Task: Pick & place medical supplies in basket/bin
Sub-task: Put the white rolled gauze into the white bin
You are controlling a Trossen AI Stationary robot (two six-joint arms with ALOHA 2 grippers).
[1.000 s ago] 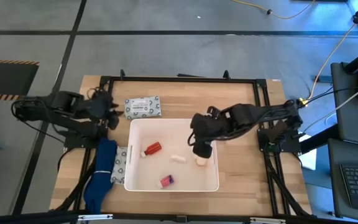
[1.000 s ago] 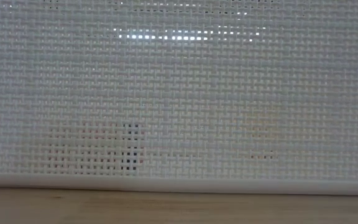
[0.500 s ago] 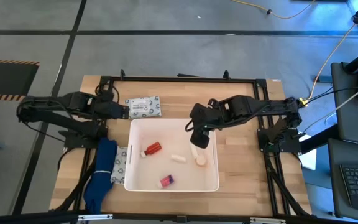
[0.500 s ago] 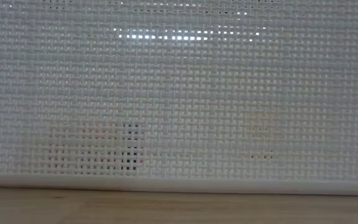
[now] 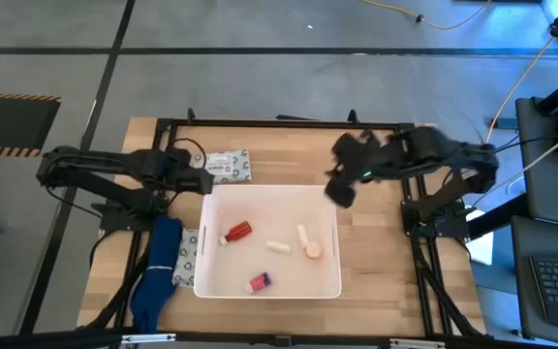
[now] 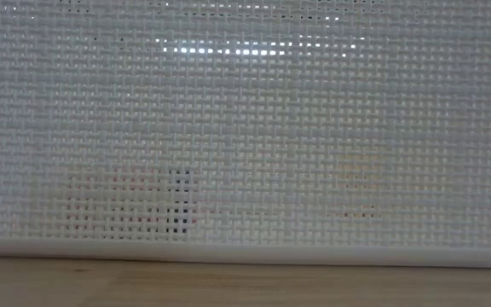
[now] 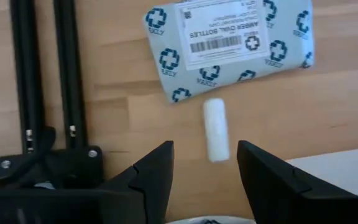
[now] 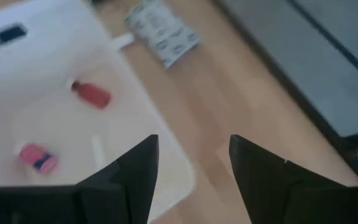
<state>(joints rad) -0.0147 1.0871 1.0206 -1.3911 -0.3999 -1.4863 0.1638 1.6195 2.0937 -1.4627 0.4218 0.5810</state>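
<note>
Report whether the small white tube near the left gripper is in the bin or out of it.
Out. The white tube lies on the wooden table beside the patterned packet, ahead of the open left gripper, outside the bin.

Grey floor [image 5: 260, 78] (yellow cable [image 5: 511, 102] trailing)

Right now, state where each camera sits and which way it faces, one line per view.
High: overhead, straight down on the large white rectangular plastic tub; both arms show.
Low: table height, blocked by the tub's mesh wall; no arm shows.
Left wrist: over a small white tube by a blue-patterned soft packet; left gripper open.
Right wrist: above the tub; right gripper open.
Both wrist views share the packet.
</note>
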